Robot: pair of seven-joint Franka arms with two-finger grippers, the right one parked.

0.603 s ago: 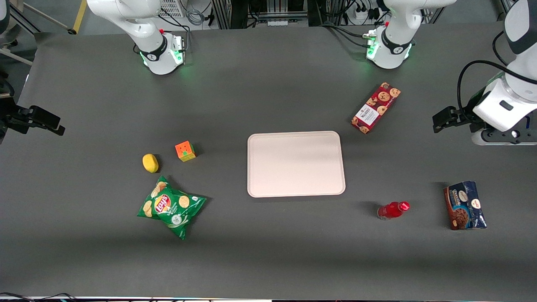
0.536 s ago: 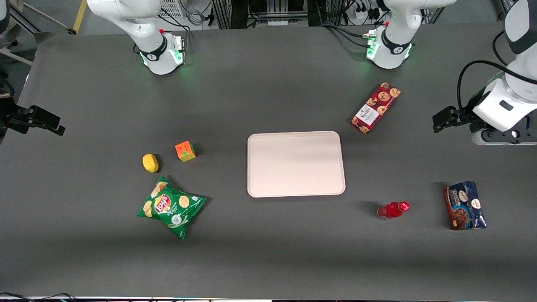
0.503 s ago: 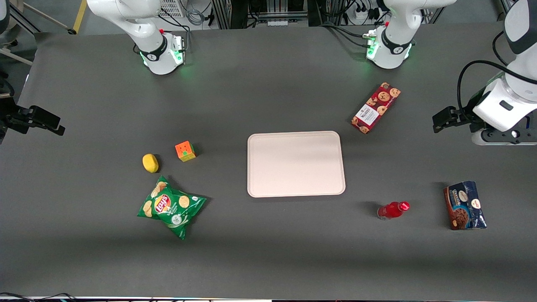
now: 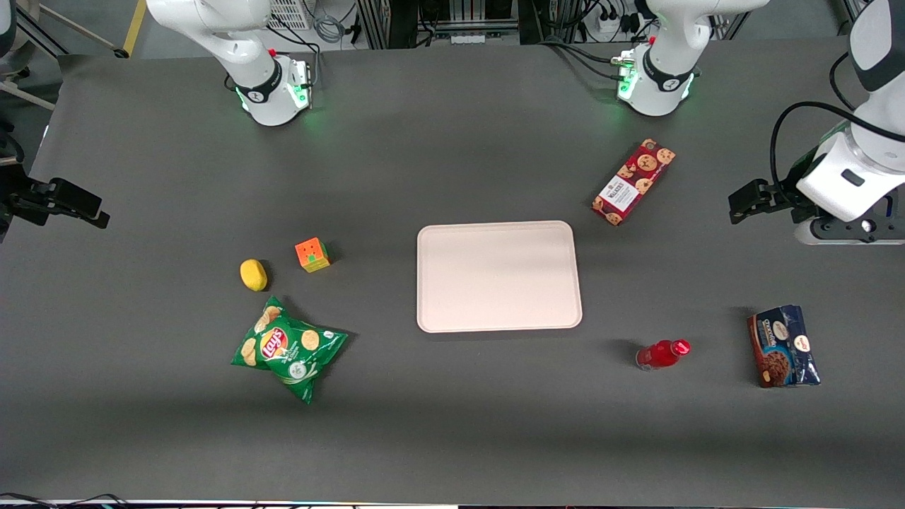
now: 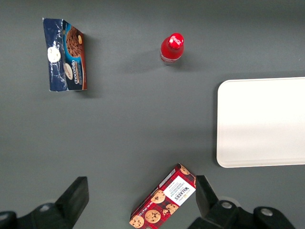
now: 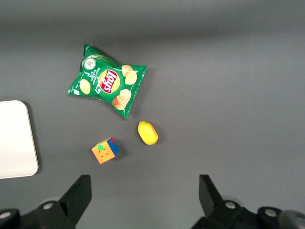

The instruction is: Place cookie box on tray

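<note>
Front view, read from one side across to the other, shows a green chip bag (image 4: 288, 348), a yellow lemon-like object (image 4: 253, 274) and a colour cube (image 4: 312, 254) toward the parked arm's end of the table, then the tray (image 4: 498, 276) at the middle with nothing on it, then a red box (image 4: 633, 182), a red bottle (image 4: 662, 353) and the cookie box (image 4: 783, 346) toward the working arm's end. The cookie box stands on its narrow edge on the table, well apart from the tray and nearer the front camera than the gripper (image 4: 742, 200), which hangs high above the table with its 2 fingers spread wide and nothing between them. The task looks to be at its very start, with the reach toward the cookie box yet to be made. To do it well, the arm should probably travel toward the front camera, centre over the cookie box, turn the wrist so the fingers span its narrow width, and descend straight. The red bottle stands between cookie box and tray, so the carry may need height to clear it.
</note>
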